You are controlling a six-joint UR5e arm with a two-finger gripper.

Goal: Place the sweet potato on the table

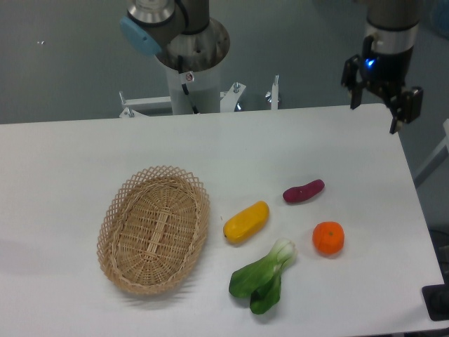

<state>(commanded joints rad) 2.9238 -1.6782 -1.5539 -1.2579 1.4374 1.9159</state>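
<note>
The sweet potato (303, 191), a small dark reddish-purple tuber, lies on the white table (280, 140), right of centre. My gripper (376, 116) hangs high at the table's far right edge, well behind and to the right of the sweet potato. Its fingers (395, 119) stand apart with nothing between them.
An empty oval wicker basket (153, 229) sits left of centre. A yellow-orange oblong vegetable (246, 222), a round orange fruit (328, 238) and a green bok choy (264, 276) lie in front of the sweet potato. The robot base (191, 63) stands behind the table.
</note>
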